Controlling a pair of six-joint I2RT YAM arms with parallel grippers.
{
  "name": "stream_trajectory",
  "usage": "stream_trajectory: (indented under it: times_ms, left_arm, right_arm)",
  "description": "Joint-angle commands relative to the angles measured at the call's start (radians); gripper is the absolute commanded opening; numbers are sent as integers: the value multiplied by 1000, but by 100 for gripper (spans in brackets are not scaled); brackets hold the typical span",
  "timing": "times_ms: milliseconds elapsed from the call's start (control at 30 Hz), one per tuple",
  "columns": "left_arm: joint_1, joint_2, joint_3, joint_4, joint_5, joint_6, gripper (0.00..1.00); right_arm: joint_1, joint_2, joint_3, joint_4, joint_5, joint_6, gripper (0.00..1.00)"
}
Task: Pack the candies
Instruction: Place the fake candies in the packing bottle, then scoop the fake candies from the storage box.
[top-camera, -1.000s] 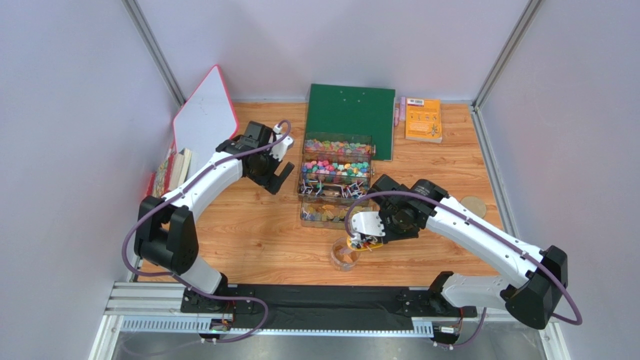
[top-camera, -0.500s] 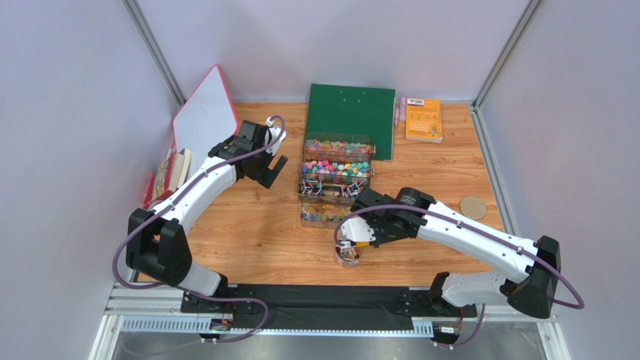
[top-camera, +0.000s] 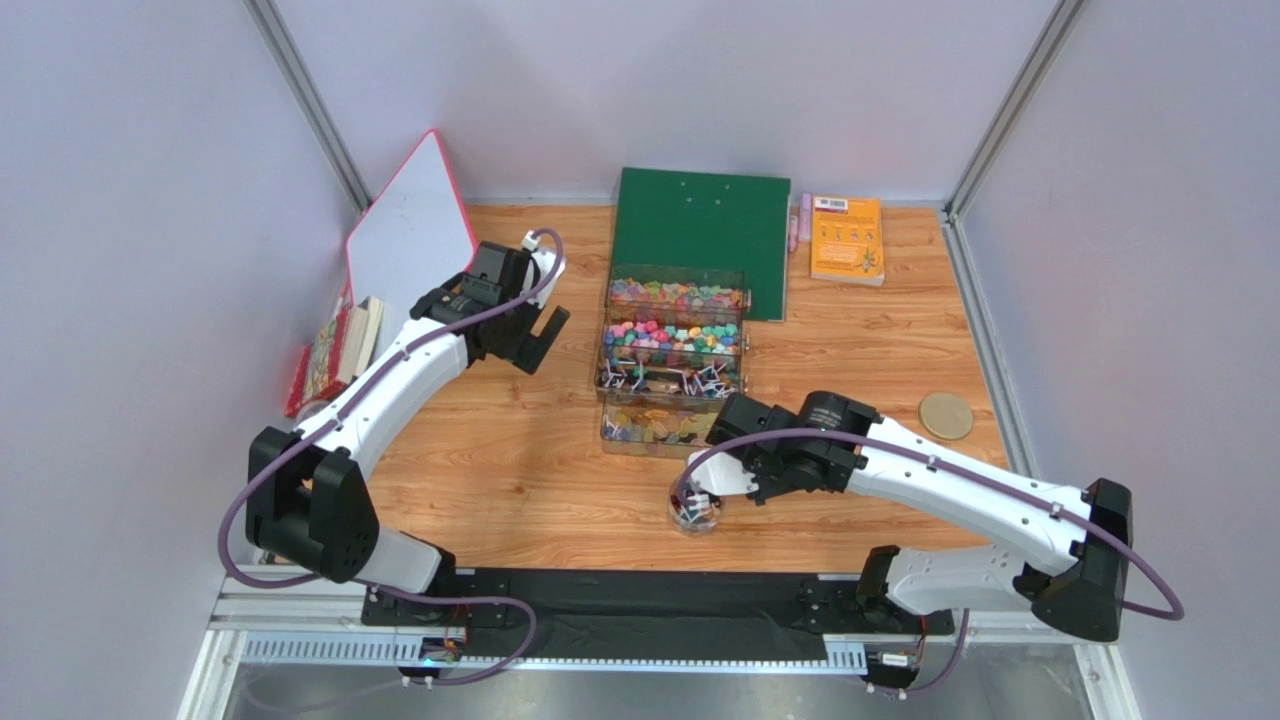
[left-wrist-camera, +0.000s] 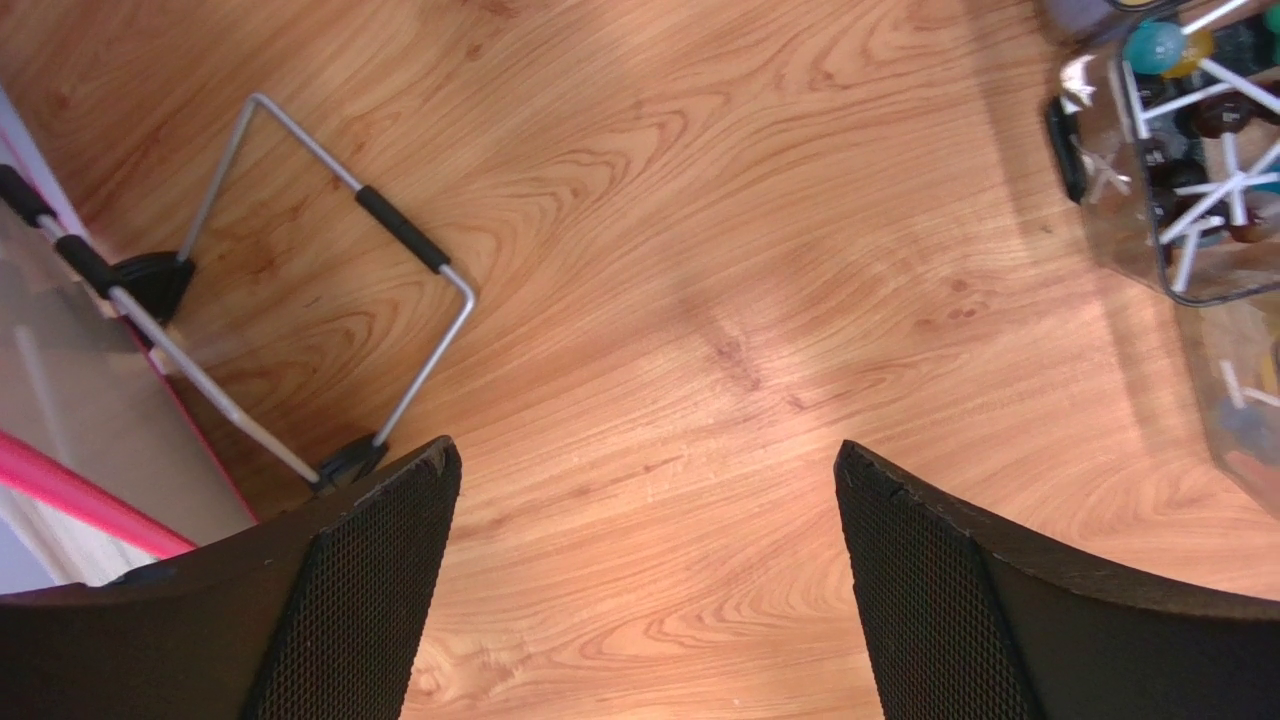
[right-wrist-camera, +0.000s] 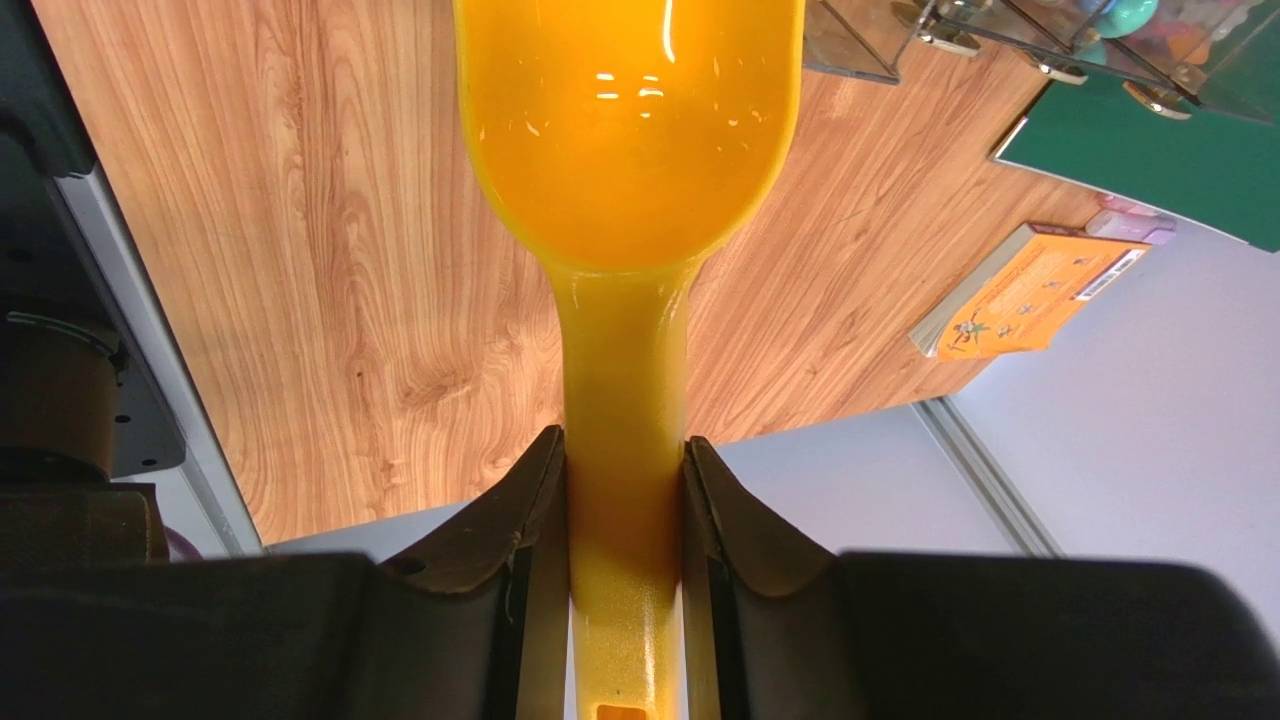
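Note:
The candies (top-camera: 675, 293) fill the far compartments of a clear organiser box (top-camera: 670, 428) at the table's centre, in pink, green, blue and yellow. A small clear cup (top-camera: 693, 515) near the front edge holds a few bright pieces. My right gripper (top-camera: 718, 477) hangs just above the cup's right side. Its jaws are shut on the handle of a yellow scoop (right-wrist-camera: 628, 120), and no candies show in the scoop's bowl. My left gripper (top-camera: 538, 333) is open over bare wood to the left of the box, with nothing between its fingers (left-wrist-camera: 376, 570).
A green board (top-camera: 703, 240), a pink pen (top-camera: 804, 221) and an orange book (top-camera: 848, 240) lie at the back. A whiteboard (top-camera: 409, 233) on a wire stand (left-wrist-camera: 323, 285) and some books (top-camera: 338, 345) line the left wall. A round coaster (top-camera: 947, 416) sits right.
My right arm has turned, tipping the scoop over the cup. My left gripper has drawn back a little to the left, away from the box.

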Motion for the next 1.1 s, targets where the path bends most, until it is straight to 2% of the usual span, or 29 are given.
stream_trajectory:
  times_ms: [0, 67, 100, 167, 200, 233, 267, 300, 433, 600, 800, 1067]
  left_arm:
    - [-3, -2, 58, -29, 141, -39, 100]
    - [-3, 30, 127, -46, 246, -36, 99]
    - [-3, 67, 150, -57, 333, -23, 91]
    - [-5, 110, 216, -56, 398, -9, 81]
    - [-5, 157, 235, -57, 444, 23, 59]
    - [-5, 185, 274, -57, 450, 34, 46]
    - [-5, 213, 296, -63, 452, 39, 29]
    - [-5, 272, 321, -71, 451, 43, 0]
    - [-5, 394, 433, -83, 473, 33, 0]
    - [-5, 498, 473, -29, 480, 7, 0]
    - [-5, 561, 456, 43, 478, -21, 0]
    - [-5, 603, 410, 125, 582, -88, 0]
  right_arm:
    - [-71, -59, 119, -269, -47, 14, 0]
    - [-139, -41, 217, -182, -112, -24, 0]
    - [-207, -25, 240, -154, -126, -38, 0]
    - [-307, 74, 297, -120, -141, -72, 0]
    - [-341, 125, 321, -128, -138, -98, 0]
    - [-378, 168, 376, -128, -143, -112, 0]
    - [-451, 255, 416, -126, -152, -126, 0]
    - [-478, 296, 450, -134, -152, -144, 0]
    - [-559, 502, 660, -226, -111, -210, 0]
    - [-602, 692, 892, -316, -54, -273, 0]
    - [-610, 786, 920, -315, 29, -359, 0]
    - [-604, 768, 806, -315, 103, -408, 0]
